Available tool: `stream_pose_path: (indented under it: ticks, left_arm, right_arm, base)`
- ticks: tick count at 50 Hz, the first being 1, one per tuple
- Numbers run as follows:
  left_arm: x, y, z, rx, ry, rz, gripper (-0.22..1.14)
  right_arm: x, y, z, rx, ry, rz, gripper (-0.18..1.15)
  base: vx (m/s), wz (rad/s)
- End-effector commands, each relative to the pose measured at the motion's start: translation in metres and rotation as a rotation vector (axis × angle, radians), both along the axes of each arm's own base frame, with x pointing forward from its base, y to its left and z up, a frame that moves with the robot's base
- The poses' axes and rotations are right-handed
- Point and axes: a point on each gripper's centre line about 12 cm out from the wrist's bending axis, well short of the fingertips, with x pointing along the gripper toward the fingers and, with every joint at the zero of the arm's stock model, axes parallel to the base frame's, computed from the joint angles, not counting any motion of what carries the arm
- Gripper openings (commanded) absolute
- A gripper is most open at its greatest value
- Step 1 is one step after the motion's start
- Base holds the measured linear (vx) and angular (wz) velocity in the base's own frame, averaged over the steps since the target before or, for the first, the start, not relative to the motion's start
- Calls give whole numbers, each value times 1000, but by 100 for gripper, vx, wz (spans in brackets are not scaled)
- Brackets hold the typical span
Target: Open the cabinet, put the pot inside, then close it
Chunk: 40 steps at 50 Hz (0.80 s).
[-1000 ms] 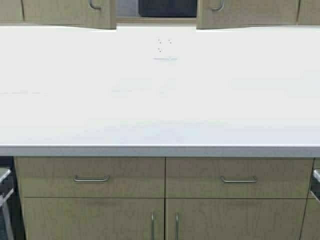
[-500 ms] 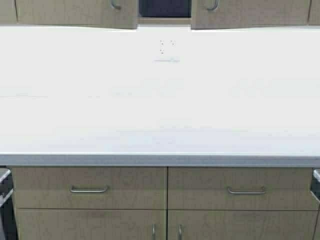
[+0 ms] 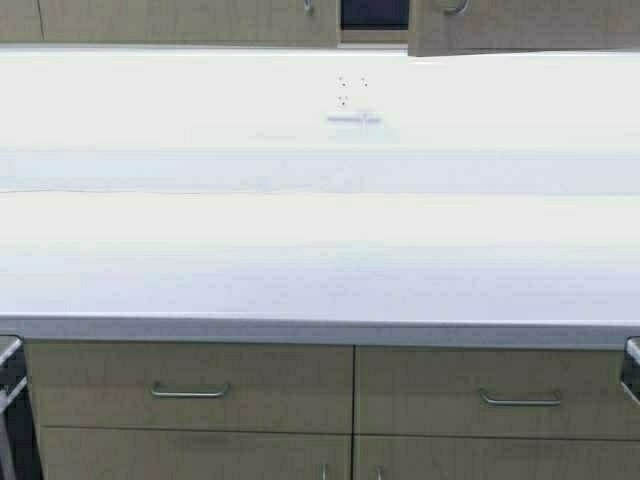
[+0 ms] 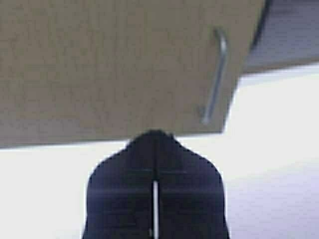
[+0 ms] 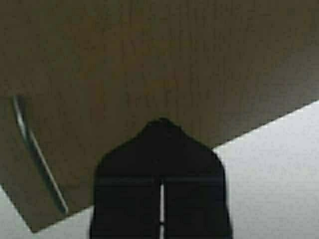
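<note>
Cabinet (image 3: 520, 25), light-beige wood-grain with two doors, is showing beyond the far edge of the white countertop (image 3: 320, 230). Its right door is standing slightly ajar, and a dark shape (image 3: 374, 12) in the gap between the doors is possibly the pot. Left gripper (image 4: 155, 137) and right gripper (image 5: 162, 124) are each facing a door panel, fingers together, holding nothing. Judgement: the doors are rigid and light on their hinges, so a flat push on the panel, or the slim silver bar handle (image 4: 217, 74), is offering the best purchase.

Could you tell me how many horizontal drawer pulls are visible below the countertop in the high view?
2: the left drawer pull under the counter's left half, and the right drawer pull under its right half. Others may lie outside the frame.
</note>
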Motion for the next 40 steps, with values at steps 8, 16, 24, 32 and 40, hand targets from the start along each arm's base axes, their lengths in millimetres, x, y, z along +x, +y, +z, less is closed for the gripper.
stream_pose_path:
  ticks: [8,16,24,32,40]
  left_arm:
    - [-15,-8,20,-19,-56,-28,3]
    - [-26,-14,25,-39,-63,-50,3]
    - [-40,-14,23,-56,-53,-60,3]
    - [-45,-8,15,-64,-59,-35,3]
    - [-46,-6,3,-65,-37,-23,3]
  right_arm:
    - [52,19,29,13,-50,24,6]
    - [73,23,29,10,-37,21,6]
    - [49,21,14,7,1,25,6]
    - [23,23,4,5,19,46,6]
    - [-1,23,8,5,0,64,6]
  base:
    - [13,1]
    - [14,-5]
    - [11,-4]
    - [12,-2]
    - [9,0]
